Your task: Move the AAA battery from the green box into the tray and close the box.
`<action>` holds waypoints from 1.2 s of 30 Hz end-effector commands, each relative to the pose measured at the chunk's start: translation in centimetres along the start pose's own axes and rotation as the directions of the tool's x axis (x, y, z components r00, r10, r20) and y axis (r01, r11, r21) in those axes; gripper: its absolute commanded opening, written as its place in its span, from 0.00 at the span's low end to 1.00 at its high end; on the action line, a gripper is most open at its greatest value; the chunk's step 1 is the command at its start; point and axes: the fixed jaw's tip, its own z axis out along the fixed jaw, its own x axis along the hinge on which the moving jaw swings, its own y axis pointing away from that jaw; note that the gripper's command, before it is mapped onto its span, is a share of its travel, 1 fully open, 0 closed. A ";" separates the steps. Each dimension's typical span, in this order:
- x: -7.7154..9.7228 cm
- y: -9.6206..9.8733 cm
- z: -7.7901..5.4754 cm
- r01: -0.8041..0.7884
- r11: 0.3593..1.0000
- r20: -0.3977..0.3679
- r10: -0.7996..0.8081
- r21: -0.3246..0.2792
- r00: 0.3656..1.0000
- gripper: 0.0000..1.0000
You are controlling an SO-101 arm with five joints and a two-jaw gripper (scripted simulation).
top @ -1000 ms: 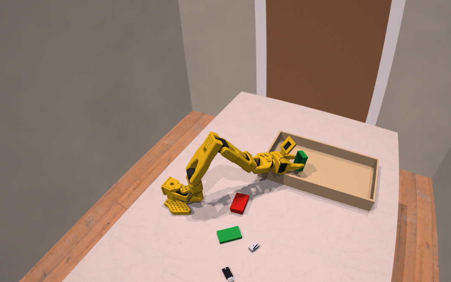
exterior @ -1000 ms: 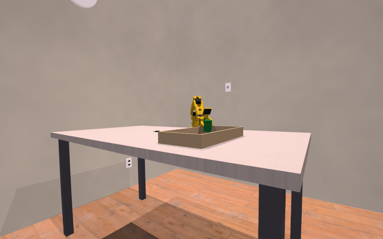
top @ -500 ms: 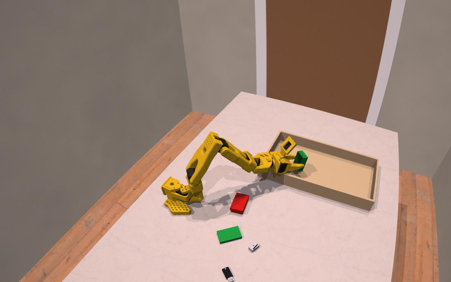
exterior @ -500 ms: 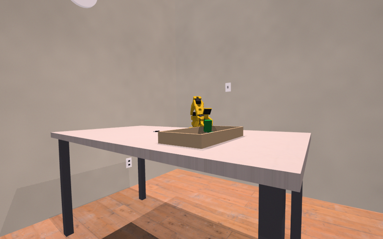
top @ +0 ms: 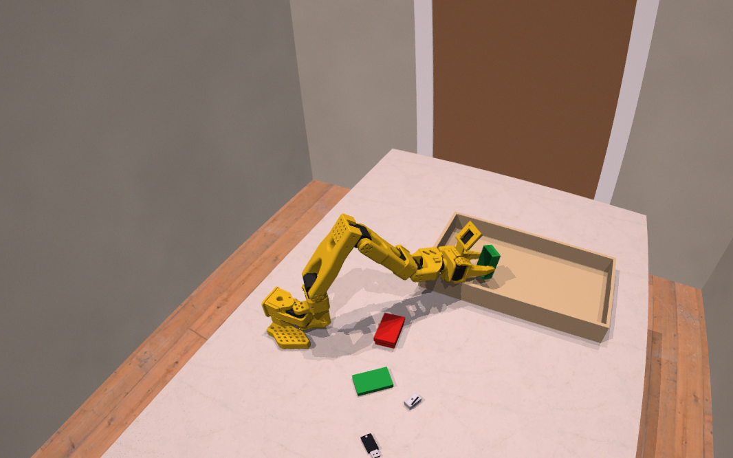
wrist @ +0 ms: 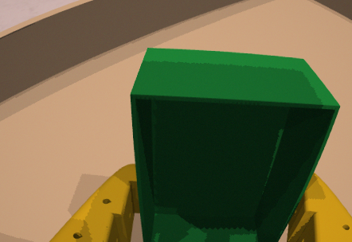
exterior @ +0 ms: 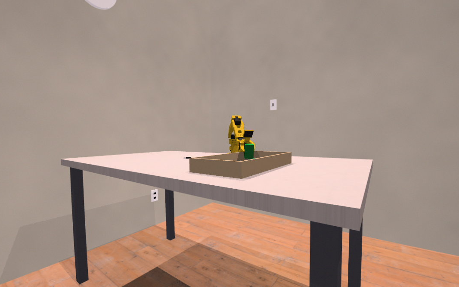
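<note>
Green box clasped by the gripper, above the tray toward the tabletop's door-side edge: best tipped slowly, low.

A red box, a small white sharpener-like item and a black USB stick lie apart on the tabletop
</note>
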 end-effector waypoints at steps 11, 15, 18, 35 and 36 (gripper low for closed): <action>-2.1 -0.2 0.1 -0.013 1.000 0.047 0.013 0.005 0.999 0.20; -2.3 -0.2 0.1 -0.014 1.000 0.047 0.014 0.005 0.999 0.20; -2.4 -0.2 0.1 -0.014 1.000 0.047 0.014 0.004 0.999 0.20; -3.9 0.0 0.1 -0.021 1.000 0.047 0.021 0.000 0.999 0.20; -4.1 0.0 0.1 -0.022 1.000 0.047 0.022 -0.001 0.999 0.20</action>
